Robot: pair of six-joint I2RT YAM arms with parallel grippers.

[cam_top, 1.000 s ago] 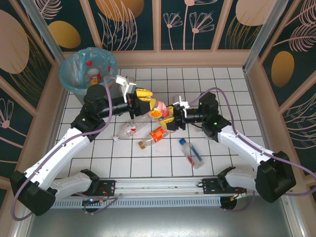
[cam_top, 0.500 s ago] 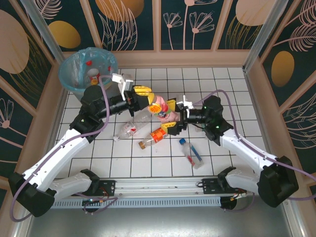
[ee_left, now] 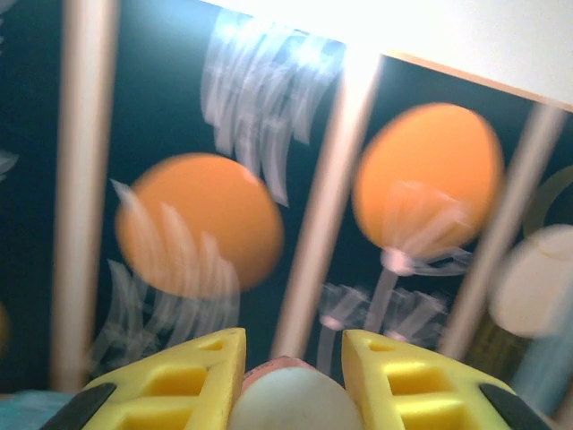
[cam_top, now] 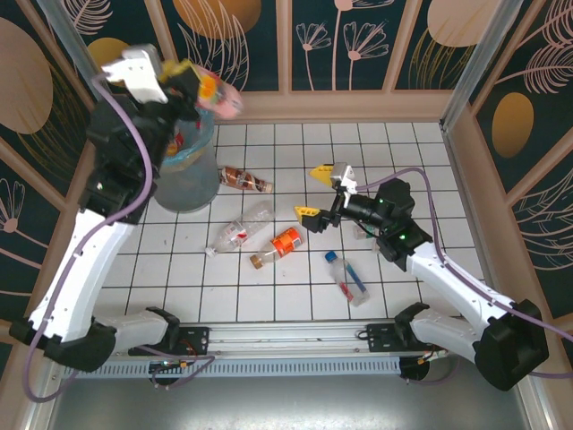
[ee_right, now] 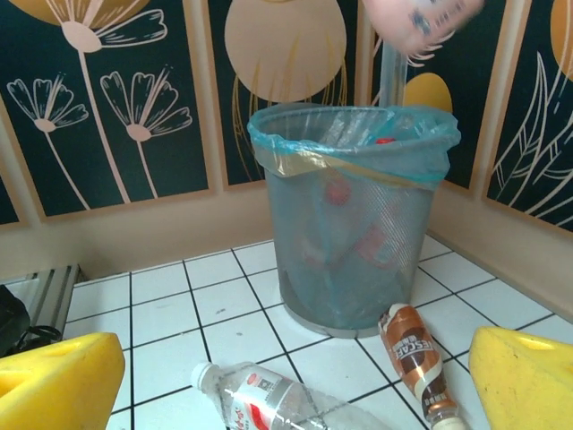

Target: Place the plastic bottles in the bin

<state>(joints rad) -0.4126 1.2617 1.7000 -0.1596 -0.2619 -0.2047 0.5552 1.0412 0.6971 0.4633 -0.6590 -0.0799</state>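
My left gripper (cam_top: pixel 195 85) is raised high at the back left, shut on a pink plastic bottle (cam_top: pixel 224 98) that juts out beside the bin's rim. Between its yellow fingers (ee_left: pixel 179 381) the bottle's pale end (ee_left: pixel 286 399) shows. The grey bin (cam_top: pixel 183 175) with its light-blue bag stands under that arm; in the right wrist view the bin (ee_right: pixel 354 215) has the pink bottle (ee_right: pixel 421 18) above it. My right gripper (cam_top: pixel 315 192) hangs open over mid-table with nothing in it. A brown bottle (cam_top: pixel 246 179), a clear one (cam_top: pixel 237 231) and an orange one (cam_top: pixel 279 246) lie on the tiles.
A blue-labelled bottle (cam_top: pixel 347 278) lies near the front, right of centre. Patterned walls with metal posts close in the white tiled floor on three sides. In the right wrist view the brown bottle (ee_right: pixel 414 349) and the clear bottle (ee_right: pixel 269 399) lie in front of the bin.
My left arm has swung up and back from mid-table to over the bin, carrying the pink bottle. My right gripper let go of that bottle, opened wide and drew back slightly.
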